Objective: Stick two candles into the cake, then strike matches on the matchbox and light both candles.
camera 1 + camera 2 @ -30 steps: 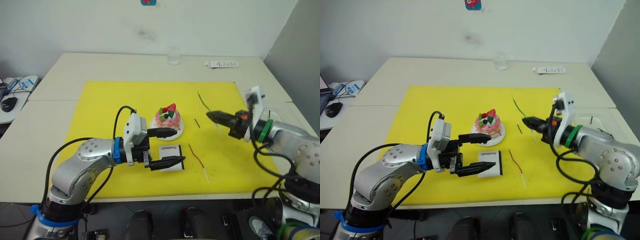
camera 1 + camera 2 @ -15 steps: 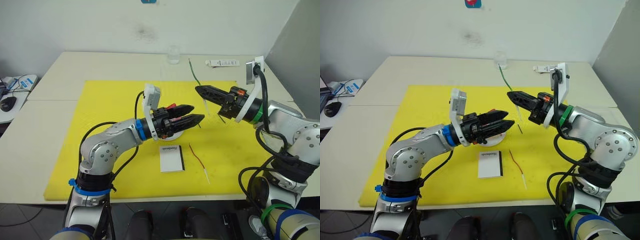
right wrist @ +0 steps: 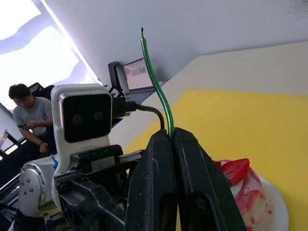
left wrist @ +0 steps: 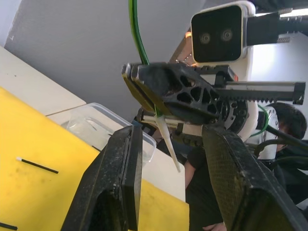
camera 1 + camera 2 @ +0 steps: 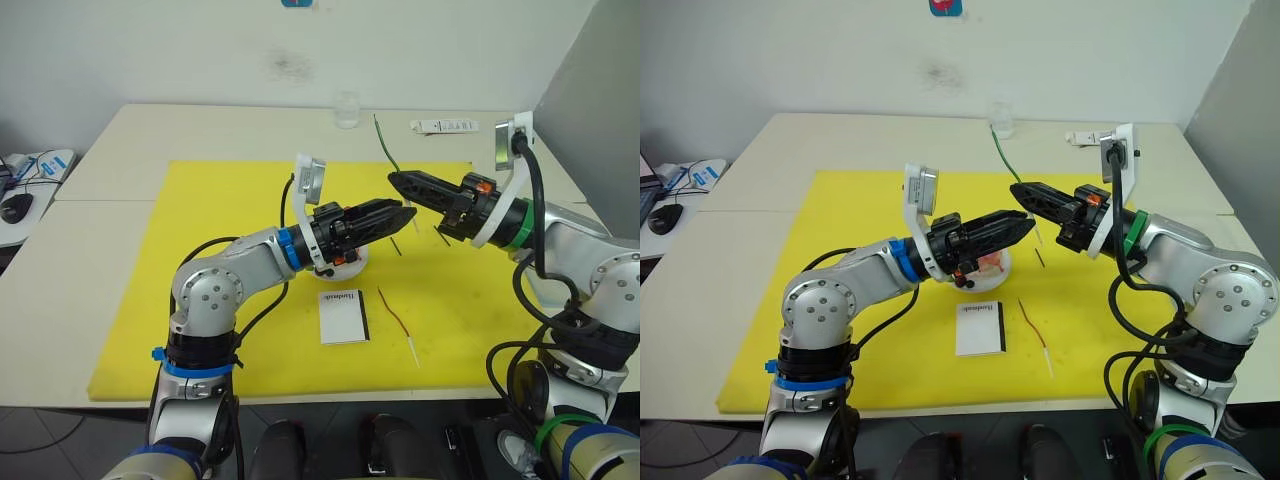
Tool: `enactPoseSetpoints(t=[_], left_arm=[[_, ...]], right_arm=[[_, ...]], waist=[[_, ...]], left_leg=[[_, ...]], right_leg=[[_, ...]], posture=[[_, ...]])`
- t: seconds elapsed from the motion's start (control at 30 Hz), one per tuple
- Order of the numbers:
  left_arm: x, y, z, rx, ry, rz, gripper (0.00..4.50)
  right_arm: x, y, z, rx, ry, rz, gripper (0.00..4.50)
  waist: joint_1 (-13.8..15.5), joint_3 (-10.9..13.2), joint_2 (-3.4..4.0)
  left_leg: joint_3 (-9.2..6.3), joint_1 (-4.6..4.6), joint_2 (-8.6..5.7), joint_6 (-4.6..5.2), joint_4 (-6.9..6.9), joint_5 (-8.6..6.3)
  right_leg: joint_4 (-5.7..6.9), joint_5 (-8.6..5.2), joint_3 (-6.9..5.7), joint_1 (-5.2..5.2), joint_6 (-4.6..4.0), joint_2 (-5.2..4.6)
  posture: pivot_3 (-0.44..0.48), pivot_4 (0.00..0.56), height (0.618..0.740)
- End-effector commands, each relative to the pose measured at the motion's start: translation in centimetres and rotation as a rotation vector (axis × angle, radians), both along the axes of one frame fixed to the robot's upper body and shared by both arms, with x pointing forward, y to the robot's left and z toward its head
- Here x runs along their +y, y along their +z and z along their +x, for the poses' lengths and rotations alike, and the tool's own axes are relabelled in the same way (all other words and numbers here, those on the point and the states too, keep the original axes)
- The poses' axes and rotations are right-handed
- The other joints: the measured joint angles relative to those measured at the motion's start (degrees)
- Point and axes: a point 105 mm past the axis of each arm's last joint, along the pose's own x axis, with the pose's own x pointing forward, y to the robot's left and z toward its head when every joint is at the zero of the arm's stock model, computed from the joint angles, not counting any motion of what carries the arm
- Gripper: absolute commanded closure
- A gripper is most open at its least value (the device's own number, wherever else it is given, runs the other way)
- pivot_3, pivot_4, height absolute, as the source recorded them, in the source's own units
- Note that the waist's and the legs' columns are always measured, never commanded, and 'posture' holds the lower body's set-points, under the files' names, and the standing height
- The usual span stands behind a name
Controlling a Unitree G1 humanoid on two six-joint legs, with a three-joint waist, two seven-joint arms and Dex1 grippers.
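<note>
My right gripper (image 5: 392,179) is shut on the green candle (image 5: 383,140), held in the air above the yellow mat. The candle's green length rises behind the fingers and its pale end hangs below them. My left gripper (image 5: 405,212) is open and reaches over the cake (image 5: 990,262) to just under the right gripper's tip. In the left wrist view the pale end (image 4: 168,144) hangs between my open fingers; contact cannot be told. The cake's white plate (image 5: 350,265) shows under the left arm. The matchbox (image 5: 342,315) and the red candle (image 5: 397,315) lie on the mat in front. A match (image 5: 394,245) lies right of the cake.
The yellow mat (image 5: 200,260) covers the table's middle. A clear glass (image 5: 346,110) and a white strip (image 5: 444,126) stand at the back edge. A person (image 3: 21,103) sits at a desk to the left. A computer mouse (image 5: 15,207) lies on a side table.
Both arms rose from the mat, the right one lifting the green candle. The left gripper moved up and right, from over the cake to the candle's pale end.
</note>
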Motion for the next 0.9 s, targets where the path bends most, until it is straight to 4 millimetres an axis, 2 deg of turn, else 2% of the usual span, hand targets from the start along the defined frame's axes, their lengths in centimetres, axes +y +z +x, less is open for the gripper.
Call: enactPoseSetpoints(t=[0.03, 0.47, 0.7, 0.8, 0.9], left_arm=[[-0.22, 0.76, -0.05, -0.030, -0.008, -0.006, 2.28], [-0.85, 0.25, 0.27, -0.031, -0.014, 0.019, 2.28], [-1.00, 0.62, 0.07, -0.045, -0.029, -0.007, 2.28], [-0.99, 0.70, -0.15, -0.056, -0.041, -0.013, 2.84], [-0.91, 0.92, -0.42, -0.057, -0.051, -0.028, 3.72]], right_arm=[[0.05, 0.84, -0.64, -0.058, 0.005, -0.001, 4.50], [0.45, 1.02, -0.92, -0.066, 0.015, 0.006, 4.50], [0.43, 0.94, -0.95, -0.061, 0.012, 0.006, 4.50], [0.38, 0.84, -0.84, -0.056, 0.007, 0.003, 4.50], [0.35, 0.81, -0.86, -0.057, 0.005, 0.000, 4.50]], waist=[[-0.14, 0.00, 0.00], [-0.20, 0.00, 0.00], [-0.20, 0.00, 0.00], [-0.25, 0.00, 0.00], [-0.25, 0.00, 0.00]], left_leg=[[0.00, 0.00, 0.00, 0.00, 0.00, 0.00], [0.00, -0.01, 0.00, 0.00, -0.01, 0.00], [0.01, -0.03, 0.00, 0.00, -0.01, 0.00], [0.01, -0.04, 0.01, 0.00, -0.01, 0.00], [0.00, -0.04, 0.01, 0.00, -0.01, 0.00]], right_leg=[[0.00, 0.00, 0.00, 0.00, 0.00, 0.00], [-0.02, 0.00, 0.00, 0.00, 0.00, 0.00], [-0.06, 0.00, 0.00, -0.01, 0.01, 0.00], [-0.06, 0.00, 0.00, -0.01, 0.01, 0.00], [-0.06, 0.00, 0.00, -0.01, 0.01, 0.00]], posture=[[0.000, 0.150, 0.740], [0.000, 0.150, 0.740], [0.000, 0.150, 0.740], [0.000, 0.150, 0.740], [0.000, 0.150, 0.740]])
